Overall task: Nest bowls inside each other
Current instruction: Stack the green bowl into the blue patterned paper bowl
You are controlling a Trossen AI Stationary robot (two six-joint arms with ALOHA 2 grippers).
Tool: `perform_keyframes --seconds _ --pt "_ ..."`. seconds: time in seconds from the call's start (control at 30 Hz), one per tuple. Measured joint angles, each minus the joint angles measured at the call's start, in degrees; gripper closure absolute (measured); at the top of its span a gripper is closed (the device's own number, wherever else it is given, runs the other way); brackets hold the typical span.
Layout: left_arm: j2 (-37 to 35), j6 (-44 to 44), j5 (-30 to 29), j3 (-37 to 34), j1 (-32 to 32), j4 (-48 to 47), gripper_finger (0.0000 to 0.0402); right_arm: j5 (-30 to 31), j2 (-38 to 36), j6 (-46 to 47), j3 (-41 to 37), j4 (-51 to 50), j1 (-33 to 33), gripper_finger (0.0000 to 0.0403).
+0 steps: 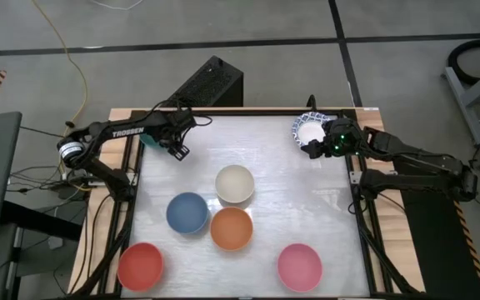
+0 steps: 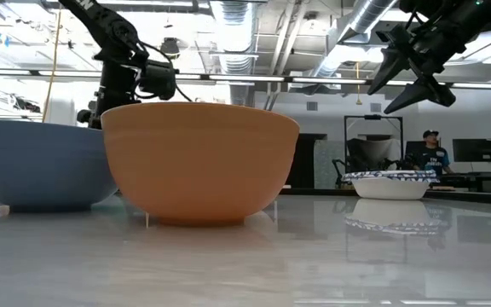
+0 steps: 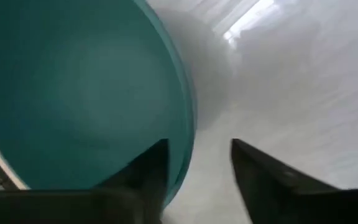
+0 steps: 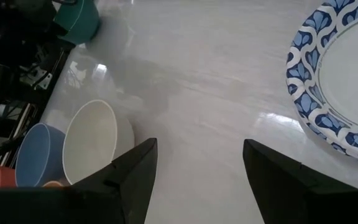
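Note:
A teal bowl (image 3: 79, 87) stands at the table's far left (image 1: 149, 140). My left gripper (image 3: 197, 168) comes down on it, open, one finger inside the bowl and one outside its rim. Cream (image 1: 234, 184), blue (image 1: 187, 212) and orange (image 1: 231, 228) bowls stand close together mid-table, each on its base. A red bowl (image 1: 141, 266) and a pink bowl (image 1: 299, 267) stand near the front edge. A shallow white bowl with a blue-patterned rim (image 1: 309, 129) rests at the far right. My right gripper (image 1: 317, 150) hangs open above the table beside it, holding nothing. My left gripper stands astride the teal bowl's rim (image 3: 188, 146), slanting down from above. A gap shows between the outer finger (image 3: 260, 180) and the wall. Whether the inner finger (image 3: 148, 171) touches the wall I cannot tell. The bowl sits upright on the table.
A black box (image 1: 211, 83) stands just beyond the table's far edge, behind the left arm. Bare tabletop lies between the teal bowl and the cream bowl, and between the middle bowls and the white bowl (image 4: 340, 81). A person shows far off in the room (image 2: 433, 153).

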Motion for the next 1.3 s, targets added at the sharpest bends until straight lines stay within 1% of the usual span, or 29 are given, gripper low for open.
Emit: perform_keyframes --seconds 0.17,0.2,0.37,0.57,0.7,0.77,0.83,0.97,1.13,1.3 --pt "0.0 1.3 0.7 -0.5 -0.5 1.2 0.0373 0.0 0.0 0.1 0.0 0.0 0.0 0.0143" --pt "0.0 1.6 0.8 -0.5 -0.7 1.6 0.0387 0.0 0.0 0.2 0.0 0.0 0.0 0.0143" --pt "0.0 3.0 -0.2 0.0 -3.4 2.0 0.0399 0.0 0.1 0.6 0.0 1.5 0.0 0.0143" --pt "0.0 5.9 -6.2 3.6 -9.4 1.9 0.04 0.1 0.1 -1.4 0.0 7.9 -0.1 0.0143" --pt "0.0 8.1 -11.4 7.6 -13.6 1.9 0.0401 0.3 0.1 -2.0 0.0 10.9 -0.1 0.0143" --pt "0.0 10.3 -15.2 9.9 -15.9 2.4 0.0401 0.9 0.5 -2.0 0.0 12.6 -0.1 0.0143" --pt "0.0 13.3 -19.6 11.9 -18.1 3.7 0.0401 2.9 1.1 -2.5 0.0 14.2 -0.1 0.0143" --pt "0.0 22.9 -26.0 15.3 -22.1 7.7 0.0401 5.9 2.6 -7.2 0.1 20.4 0.0 0.0143" --pt "0.0 39.0 -31.2 16.5 -25.7 18.3 0.0401 10.0 5.8 -14.7 4.8 21.3 0.0 0.0143" --pt "0.6 54.3 -31.2 16.5 -27.5 28.8 0.0401 12.2 10.9 -23.8 12.6 20.9 0.2 0.0143"
